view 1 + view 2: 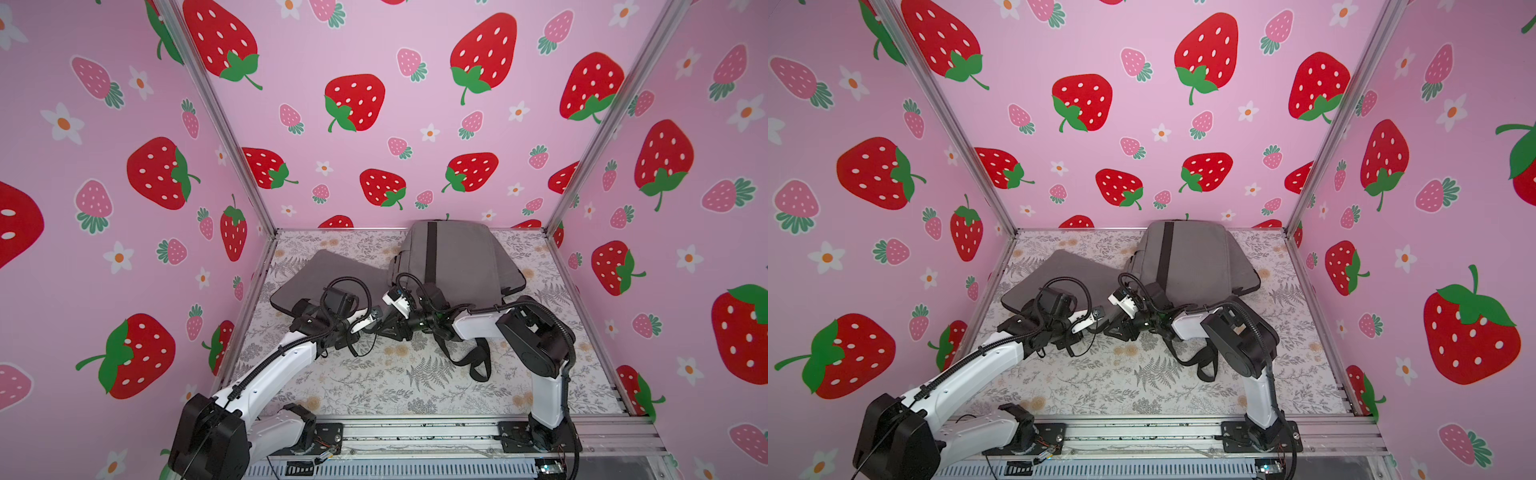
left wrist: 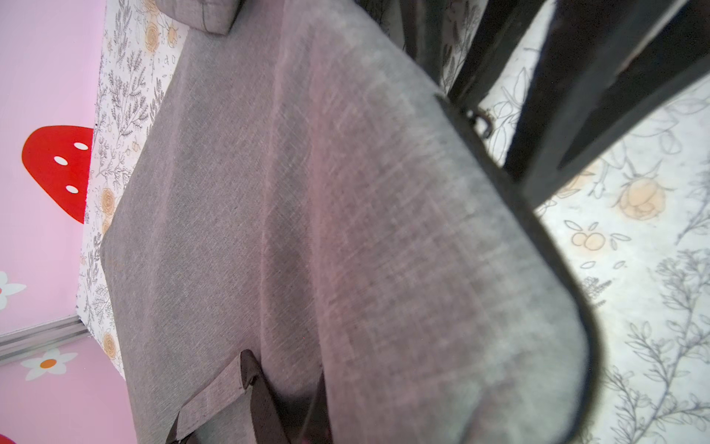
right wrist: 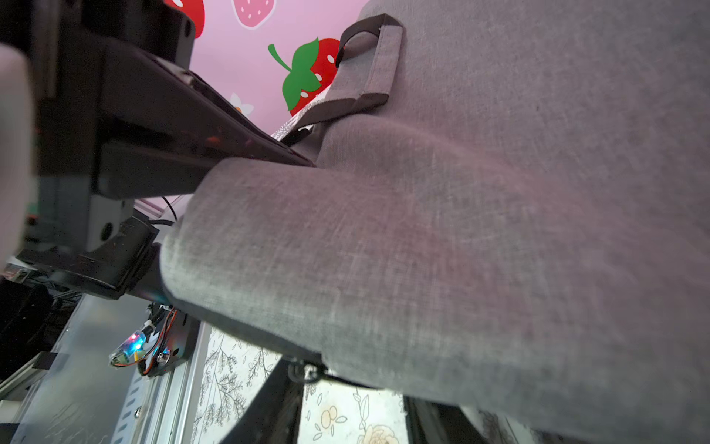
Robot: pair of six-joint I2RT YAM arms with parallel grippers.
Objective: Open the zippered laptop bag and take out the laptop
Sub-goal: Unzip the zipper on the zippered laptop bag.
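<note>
Well: laptop bag (image 1: 328, 274) lies beside the backpack (image 1: 457, 257), near edge held up off the surface. Probably soft shell, stiff heavy core. Left pincer (image 1: 376, 312) shut on bag's edge near the handle; right pincer (image 1: 386, 328) open around zipper pull. Take the pull, pin the edge.

Both top views look down from high above the near edge onto the whole tabletop (image 1: 374, 386) — nearly the same scene. Each wrist camera sits close against the grey laptop bag (image 2: 307, 230) — its fabric fills both.
</note>
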